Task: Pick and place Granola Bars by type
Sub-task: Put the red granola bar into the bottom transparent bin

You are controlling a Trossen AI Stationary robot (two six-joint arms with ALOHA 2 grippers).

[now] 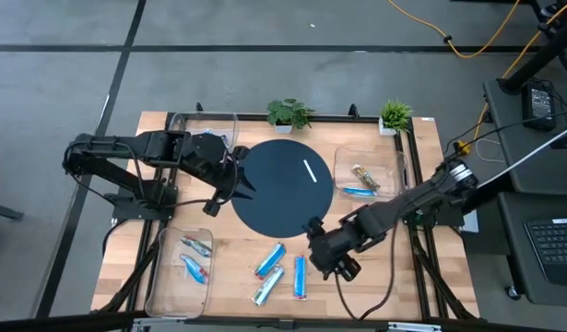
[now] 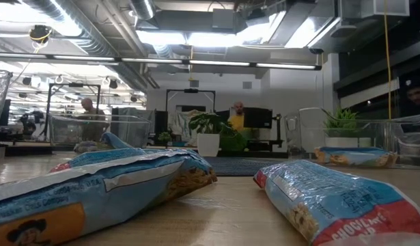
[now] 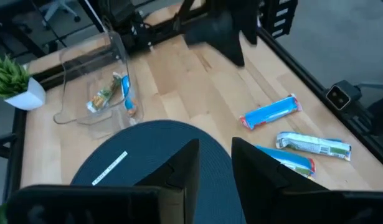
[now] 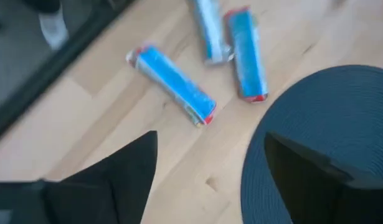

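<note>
Three granola bars lie loose on the wood near the table's near edge: a blue one, a silver-green one and a blue one; the low view shows two of them close up. My right gripper is open and empty, just right of them at the near-right rim of the dark round mat. The nearest blue bar lies ahead of its fingers. My left gripper is mostly shut and empty over the mat's left edge.
A clear bin at the near left holds two bars. Another clear bin at the right holds a brown bar and a blue one. A third bin and two potted plants stand at the far edge. A white mark is on the mat.
</note>
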